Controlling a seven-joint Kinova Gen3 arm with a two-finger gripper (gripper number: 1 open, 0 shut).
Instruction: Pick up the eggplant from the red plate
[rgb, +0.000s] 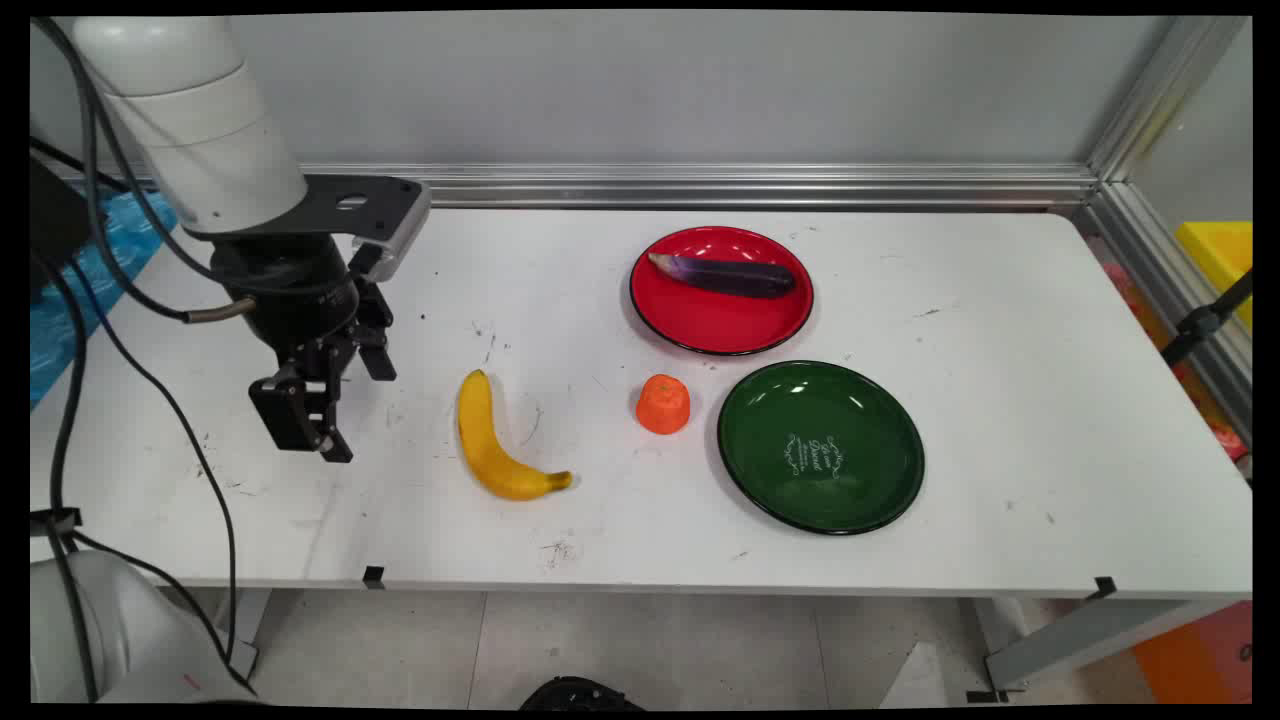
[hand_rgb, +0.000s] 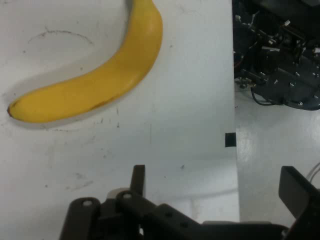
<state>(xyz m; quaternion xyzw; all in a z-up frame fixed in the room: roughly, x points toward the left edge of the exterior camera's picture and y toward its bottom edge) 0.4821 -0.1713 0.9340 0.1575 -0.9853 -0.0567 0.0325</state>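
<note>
gripper (rgb: 340, 400) at frame left hangs spread wide, empty; banana (rgb: 492, 440) lies just right of it, long axis running top-to-bottom.

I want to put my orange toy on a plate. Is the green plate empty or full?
Empty. The green plate shows only its white lettering, nothing lying on it. The orange toy sits on the table beside it; the red plate holds the eggplant.

Fixed overhead-front main view across table (rgb: 640, 540); close downward hand view, perhaps tilted; shared: banana (rgb: 492, 442).
</note>
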